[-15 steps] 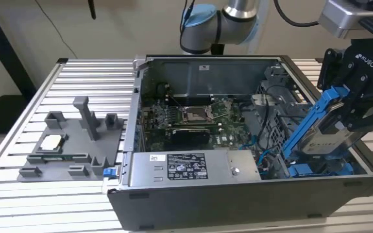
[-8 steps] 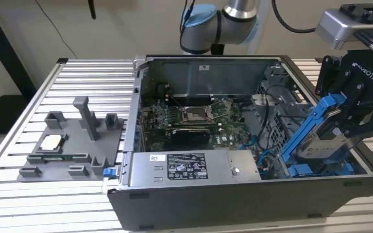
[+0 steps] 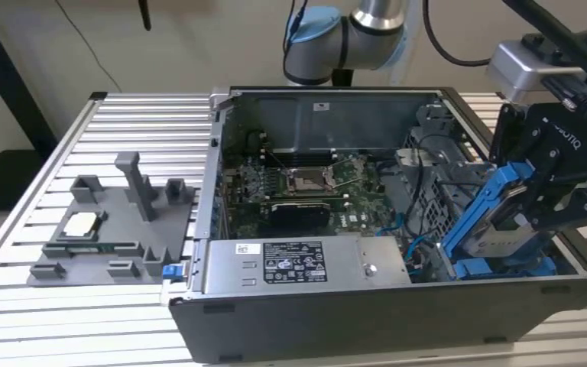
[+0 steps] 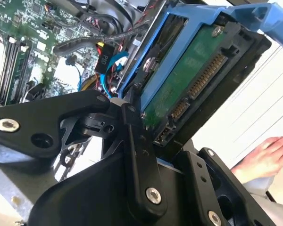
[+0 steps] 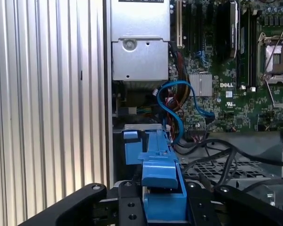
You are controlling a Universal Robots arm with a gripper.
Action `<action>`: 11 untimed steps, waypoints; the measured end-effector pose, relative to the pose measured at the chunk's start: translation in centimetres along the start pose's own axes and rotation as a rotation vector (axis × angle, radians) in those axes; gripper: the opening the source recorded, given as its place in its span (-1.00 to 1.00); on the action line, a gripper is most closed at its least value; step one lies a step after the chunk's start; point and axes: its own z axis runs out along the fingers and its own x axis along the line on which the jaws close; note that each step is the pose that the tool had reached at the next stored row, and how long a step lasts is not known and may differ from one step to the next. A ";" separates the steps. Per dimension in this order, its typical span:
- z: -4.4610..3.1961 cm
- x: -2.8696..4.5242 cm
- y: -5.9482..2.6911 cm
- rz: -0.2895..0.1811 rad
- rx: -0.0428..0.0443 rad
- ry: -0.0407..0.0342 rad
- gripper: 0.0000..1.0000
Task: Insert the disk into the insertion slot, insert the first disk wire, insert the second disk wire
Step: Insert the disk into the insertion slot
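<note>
None of the three steps is finished, as far as these views show. At the right edge of the exterior view the black two-fingered gripper (image 3: pixel 538 200) is clamped on a flat silver-grey hard disk (image 3: pixel 495 233) clipped in a bright blue plastic carrier frame, and holds it steeply tilted over the lower right corner of the open dark-grey metal PC case (image 3: pixel 375 321). The disk's lower end is at the mouth of the narrow dark-grey metal insertion slot (image 3: pixel 477 267) with its blue plastic fittings. Most of the disk's length stands above the slot, so I judge the disk at best just entering, not seated. In the second wrist view the black fingers (image 4: pixel 137 155) press the disk's (image 4: pixel 193 80) sides, and the connector sockets on its green circuit board are bare, with nothing plugged in. In the first wrist view a thin blue cable (image 5: pixel 172 101), probably one of the disk wires, loops loose over the green motherboard (image 5: pixel 226 70) beside the silver power-supply box (image 5: pixel 139 52). So both wire insertions remain undone. A person's hand (image 4: pixel 266 157) lies outside the case in the second wrist view.
</note>
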 end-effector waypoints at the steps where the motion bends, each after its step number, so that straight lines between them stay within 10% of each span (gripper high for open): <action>1: 0.15 0.01 0.00 0.000 0.0000 -0.0002 -0.35; 11: -0.91 -0.07 0.03 0.000 0.0000 -0.0003 -0.18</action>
